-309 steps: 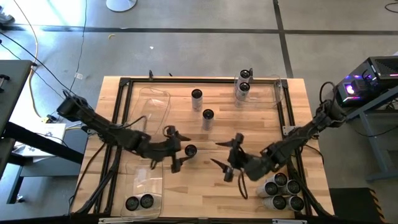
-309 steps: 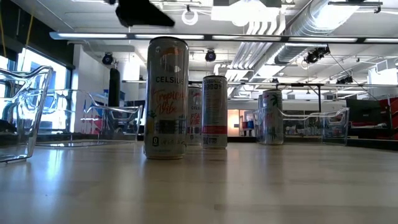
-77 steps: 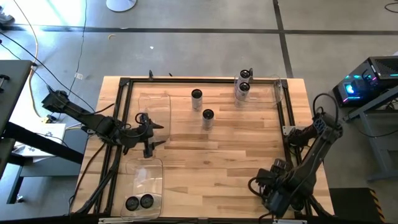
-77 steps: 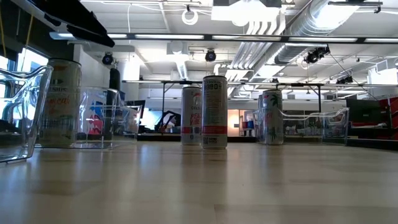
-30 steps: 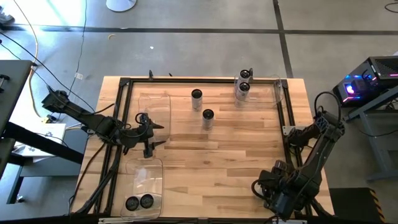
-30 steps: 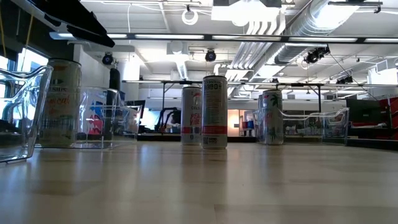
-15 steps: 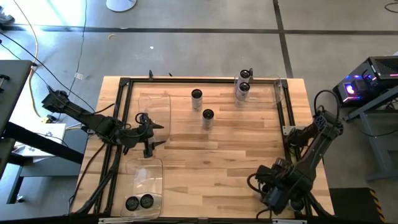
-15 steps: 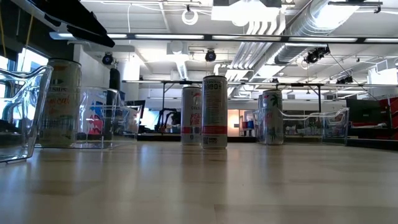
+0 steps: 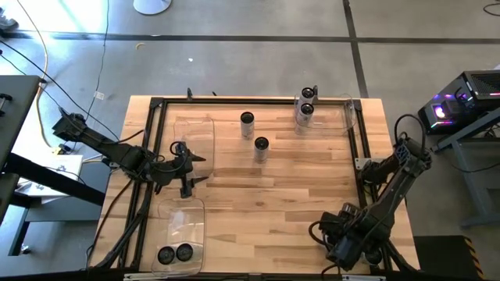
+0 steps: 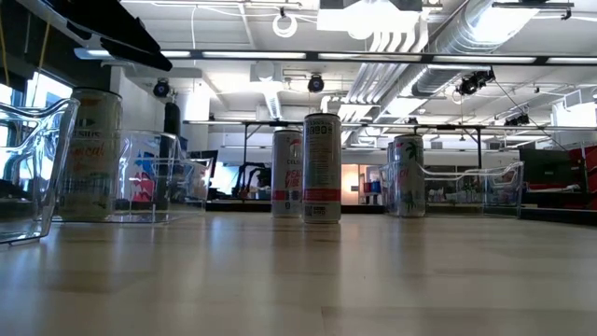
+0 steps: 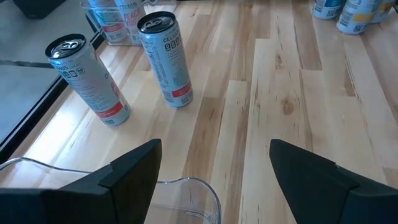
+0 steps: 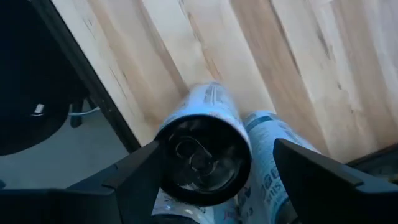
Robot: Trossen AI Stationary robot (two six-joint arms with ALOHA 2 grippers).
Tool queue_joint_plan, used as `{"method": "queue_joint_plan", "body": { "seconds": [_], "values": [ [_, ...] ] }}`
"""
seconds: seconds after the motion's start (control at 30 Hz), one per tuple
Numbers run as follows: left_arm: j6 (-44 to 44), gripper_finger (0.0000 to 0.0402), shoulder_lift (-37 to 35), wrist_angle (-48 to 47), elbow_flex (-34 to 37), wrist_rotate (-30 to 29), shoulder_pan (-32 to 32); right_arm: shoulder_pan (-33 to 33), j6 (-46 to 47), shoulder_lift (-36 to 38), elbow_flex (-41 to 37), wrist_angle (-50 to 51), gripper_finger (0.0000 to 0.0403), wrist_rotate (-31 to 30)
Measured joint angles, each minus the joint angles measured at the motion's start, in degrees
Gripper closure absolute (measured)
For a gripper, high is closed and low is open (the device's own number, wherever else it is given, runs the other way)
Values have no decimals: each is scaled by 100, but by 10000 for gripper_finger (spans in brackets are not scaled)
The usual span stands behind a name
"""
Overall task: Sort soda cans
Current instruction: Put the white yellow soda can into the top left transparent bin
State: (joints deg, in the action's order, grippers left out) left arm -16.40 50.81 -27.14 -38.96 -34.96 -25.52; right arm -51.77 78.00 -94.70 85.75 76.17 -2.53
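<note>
**Right gripper poised over a can at the table's near right corner**

The right gripper (image 12: 214, 168) has fingers spread wide, straddling a soda can (image 12: 202, 158) without visibly pinching it. The left gripper (image 9: 190, 164), also spread and empty, hangs over a clear bin (image 9: 195, 133). Two cans (image 11: 165, 59) stand mid-table, more in the far bin. Thin, smooth and light, they probably dent easily; grasp mid-body.
</note>
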Motion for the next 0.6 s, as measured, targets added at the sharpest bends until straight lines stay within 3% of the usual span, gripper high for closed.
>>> {"method": "queue_joint_plan", "body": {
  "seconds": [0.23,0.6],
  "values": [
    [0,108,0,1,0,-2,0,-42,-154,4,-19,82,107,-71],
    [2,108,0,0,0,-17,0,28,571,0,-22,496,107,-303]
  ]
}}
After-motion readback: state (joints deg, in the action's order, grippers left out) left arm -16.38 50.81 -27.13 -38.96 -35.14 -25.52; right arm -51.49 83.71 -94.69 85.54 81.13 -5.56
